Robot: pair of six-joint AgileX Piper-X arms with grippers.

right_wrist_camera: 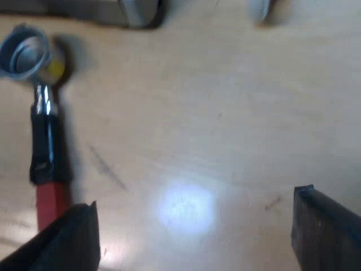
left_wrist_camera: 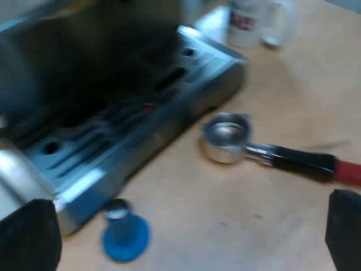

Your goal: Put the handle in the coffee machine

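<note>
One machine (left_wrist_camera: pixel 141 101), holder (left_wrist_camera: pixel 225 135), tamper (left_wrist_camera: pixel 125 234) — perhaps mug (left_wrist_camera: pixel 248 22).

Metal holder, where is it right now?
The metal holder lies loose on the table beside the espresso machine; in the right wrist view its red end is by the right gripper.

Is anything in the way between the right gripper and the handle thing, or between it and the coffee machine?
Nothing I can see. Only bare table lies between the open right gripper and the holder, and between the holder and the espresso machine. The blue tamper stands off by the machine's corner.
</note>
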